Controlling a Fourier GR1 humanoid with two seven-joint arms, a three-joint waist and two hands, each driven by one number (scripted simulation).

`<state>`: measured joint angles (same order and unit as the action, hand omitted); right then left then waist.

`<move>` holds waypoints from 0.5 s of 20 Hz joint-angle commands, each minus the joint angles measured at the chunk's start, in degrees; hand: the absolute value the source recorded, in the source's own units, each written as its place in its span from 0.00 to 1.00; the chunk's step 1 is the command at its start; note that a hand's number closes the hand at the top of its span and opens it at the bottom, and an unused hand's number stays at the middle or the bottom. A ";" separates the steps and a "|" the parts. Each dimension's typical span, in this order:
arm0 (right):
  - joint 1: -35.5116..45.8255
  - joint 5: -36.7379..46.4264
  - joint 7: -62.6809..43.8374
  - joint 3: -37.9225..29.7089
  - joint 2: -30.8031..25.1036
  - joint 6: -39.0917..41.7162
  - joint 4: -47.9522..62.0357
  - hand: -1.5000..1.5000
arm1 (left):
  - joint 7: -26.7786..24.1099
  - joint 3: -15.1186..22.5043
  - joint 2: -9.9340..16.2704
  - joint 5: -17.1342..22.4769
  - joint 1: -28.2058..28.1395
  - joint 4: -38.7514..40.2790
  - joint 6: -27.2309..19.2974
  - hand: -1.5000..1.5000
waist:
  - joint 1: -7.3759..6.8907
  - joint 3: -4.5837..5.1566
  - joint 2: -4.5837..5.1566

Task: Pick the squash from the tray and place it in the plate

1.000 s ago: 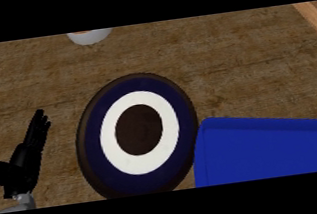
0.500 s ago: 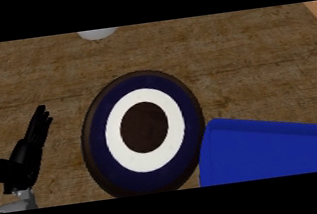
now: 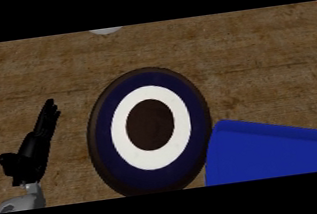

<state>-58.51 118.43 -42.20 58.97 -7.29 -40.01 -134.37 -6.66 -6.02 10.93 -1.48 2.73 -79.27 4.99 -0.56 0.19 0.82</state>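
left hand (image 3: pixel 30 153) fingers straight, empty | plate (image 3: pixel 109 135) beside tray (image 3: pixel 272 152) | squash possibly out of view

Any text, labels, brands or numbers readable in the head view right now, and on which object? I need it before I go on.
None: no word, number, brand or sign shows anywhere.
Plate: plain rings only, dark blue, white, brown centre.
Blue tray: bare surface, no marking.
Counter: wood grain only.
Left hand: plain black, no label.
Pale object at the top edge: mostly cut off, nothing legible.

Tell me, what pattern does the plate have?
Head view: the plate has a dark blue ring, a white ring, and a dark brown centre.
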 commanded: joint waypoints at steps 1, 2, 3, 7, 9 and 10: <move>9.21 -1.61 -3.54 6.79 6.93 3.66 2.42 1.00 | -0.04 0.96 -0.91 -0.46 -0.79 -0.86 -0.27 0.50 | -1.56 -0.04 0.33; 8.96 0.06 -3.68 8.78 6.90 4.37 3.05 1.00 | 0.79 0.61 -0.34 0.04 1.24 0.40 0.44 0.50 | -0.89 0.05 0.42; 9.98 -0.13 -4.63 7.46 6.88 5.42 2.88 1.00 | 1.41 0.82 0.14 -0.71 1.30 -0.22 0.10 0.50 | -1.24 0.03 0.54; 13.58 -2.93 -6.28 5.93 6.79 7.33 2.75 1.00 | 1.24 1.72 -1.18 -1.05 2.45 0.42 -0.38 0.50 | -2.04 0.00 1.00; 14.98 -3.89 -7.23 5.43 6.75 7.35 2.86 1.00 | 0.86 0.54 0.14 0.30 3.27 1.31 1.26 0.50 | -2.50 0.02 1.20; 15.57 -4.23 -8.63 4.25 6.75 6.29 4.84 1.00 | 0.92 1.33 -0.47 -0.03 2.66 0.63 1.14 0.50 | -2.77 -0.06 1.18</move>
<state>-50.84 117.72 -47.15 59.93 -10.93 -33.75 -134.41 -5.86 -5.22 10.80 -1.56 5.06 -78.80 5.74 -2.65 0.17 1.75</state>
